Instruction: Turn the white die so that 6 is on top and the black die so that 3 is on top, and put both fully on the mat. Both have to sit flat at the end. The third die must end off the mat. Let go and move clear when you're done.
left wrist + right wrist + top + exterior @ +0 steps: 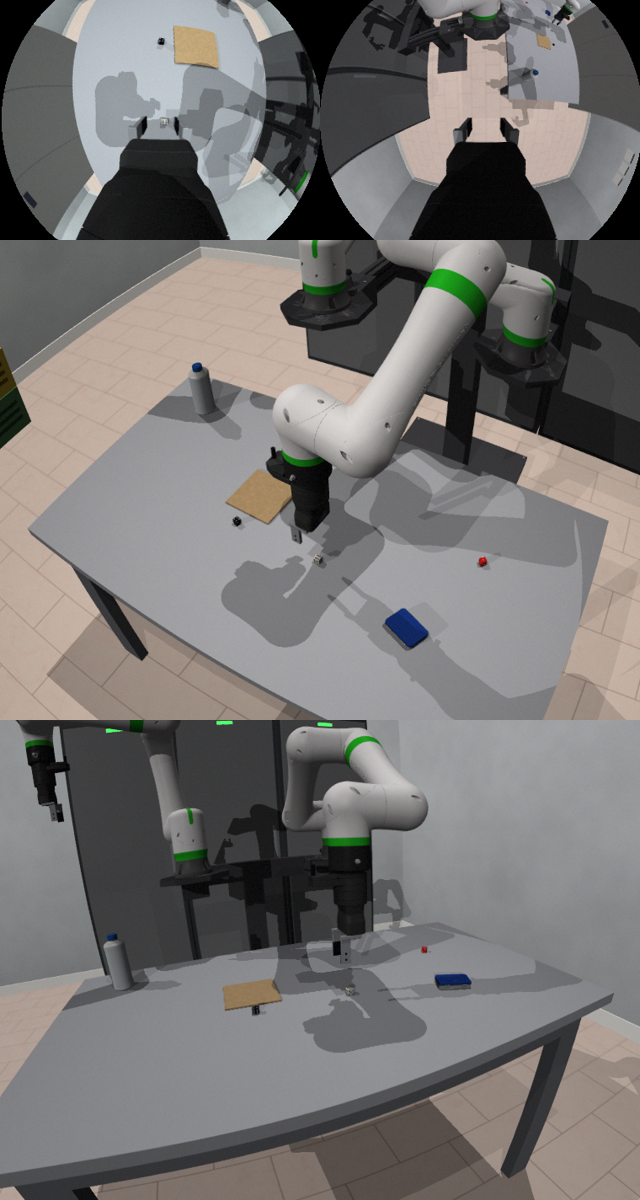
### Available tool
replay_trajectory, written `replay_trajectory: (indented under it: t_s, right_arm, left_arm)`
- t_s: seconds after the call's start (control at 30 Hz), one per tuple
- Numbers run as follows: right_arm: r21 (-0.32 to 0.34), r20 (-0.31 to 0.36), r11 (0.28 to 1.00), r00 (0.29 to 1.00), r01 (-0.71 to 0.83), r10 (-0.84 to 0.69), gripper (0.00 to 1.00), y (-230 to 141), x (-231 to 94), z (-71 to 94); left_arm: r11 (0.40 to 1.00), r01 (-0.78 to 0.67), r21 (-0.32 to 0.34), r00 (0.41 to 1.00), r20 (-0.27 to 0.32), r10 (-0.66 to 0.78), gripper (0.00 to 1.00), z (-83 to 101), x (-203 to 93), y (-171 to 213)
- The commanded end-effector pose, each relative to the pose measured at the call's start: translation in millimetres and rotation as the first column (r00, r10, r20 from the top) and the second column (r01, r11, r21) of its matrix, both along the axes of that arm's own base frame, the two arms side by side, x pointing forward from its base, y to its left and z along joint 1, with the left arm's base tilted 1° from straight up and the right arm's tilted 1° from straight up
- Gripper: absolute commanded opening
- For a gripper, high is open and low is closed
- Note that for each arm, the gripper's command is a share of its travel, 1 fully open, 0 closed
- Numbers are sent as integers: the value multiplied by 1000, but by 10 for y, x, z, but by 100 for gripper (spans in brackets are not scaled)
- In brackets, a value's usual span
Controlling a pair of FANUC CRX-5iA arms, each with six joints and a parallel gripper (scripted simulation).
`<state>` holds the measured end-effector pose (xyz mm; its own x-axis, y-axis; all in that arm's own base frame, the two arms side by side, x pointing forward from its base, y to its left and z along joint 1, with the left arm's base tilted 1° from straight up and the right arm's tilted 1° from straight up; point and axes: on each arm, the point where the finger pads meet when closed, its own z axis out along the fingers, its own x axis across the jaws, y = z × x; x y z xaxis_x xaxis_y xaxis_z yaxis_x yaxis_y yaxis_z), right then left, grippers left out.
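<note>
Left fingers apart above white die. Right fingers apart, beyond surface. Black die off mat.
</note>
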<state>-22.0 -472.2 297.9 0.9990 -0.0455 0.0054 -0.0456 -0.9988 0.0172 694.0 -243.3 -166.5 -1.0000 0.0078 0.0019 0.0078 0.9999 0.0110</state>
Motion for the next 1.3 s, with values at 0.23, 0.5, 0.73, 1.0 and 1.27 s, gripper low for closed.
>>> replay_trajectory:
  t_s: [0.23, 0.5, 0.73, 1.0, 1.27]
  right_arm:
    - [-2, 0, 1000, 1000, 0, 0, 100, -2, -2, 9]
    - [-2, 0, 1000, 1000, 0, 0, 100, -2, -2, 9]
    - [-2, 0, 1000, 1000, 0, 0, 100, -2, -2, 9]
    - [-2, 0, 1000, 1000, 0, 0, 100, -2, -2, 9]
    - [-2, 0, 1000, 1000, 0, 0, 100, -2, -2, 9]
  left_arm:
    - [908, -420, 5, 908, 14, 420, 100, -52, 31, 2]
    - [772, -636, 2, 772, 17, 636, 100, -92, 33, 28]
    - [602, -798, -2, 602, 20, 798, 100, -129, 26, 64]
    - [348, -938, -8, 347, 21, 937, 100, -173, 1, 120]
    - [82, -997, -13, 82, 21, 996, 100, -214, -42, 180]
